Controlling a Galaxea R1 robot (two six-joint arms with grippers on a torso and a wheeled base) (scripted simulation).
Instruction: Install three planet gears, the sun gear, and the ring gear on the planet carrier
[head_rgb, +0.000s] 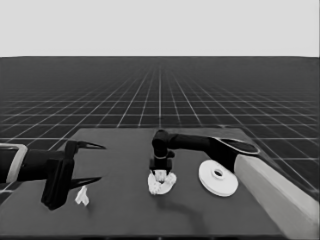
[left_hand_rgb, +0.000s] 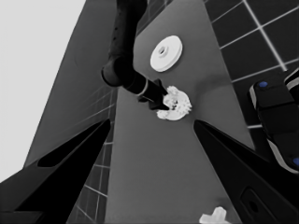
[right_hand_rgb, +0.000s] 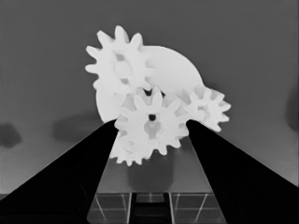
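Left gripper (head_rgb: 87, 162) parked over worktop's (head_rgb: 125, 215) left end, fingers spread wide, holding nothing. Thin white piece (head_rgb: 82, 196) on worktop just below those fingers, not gripped.

Mid-worktop, toward near edge: smaller round part (head_rgb: 161, 186), i.e. planet carrier, lying flat with gears on it. Right gripper (head_rgb: 160, 171) directly above, pointing down. Right wrist view: fingers narrowed against either side of one gear (right_hand_rgb: 150, 126), apparently held at carrier's middle; probably the sun gear going in. Two planet gears visible beside it, one larger in view (right_hand_rgb: 120, 65), one smaller (right_hand_rgb: 207, 107). A further gear edge low behind held one, seating hard to tell.

Right of that, near worktop's right edge: larger round part (head_rgb: 218, 178), the ring gear, flat, well apart from carrier, untouched.

Risks, as judgement:
- Teeth of held gear landing on planet teeth rather than between: gear sits proud, tilts.
- Pressing down while unmeshed: planets pushed off posts, carrier slides.
- Releasing before seated: gear tips, rolls off.
- Ring gear placed later over a proud gear: will not drop home.
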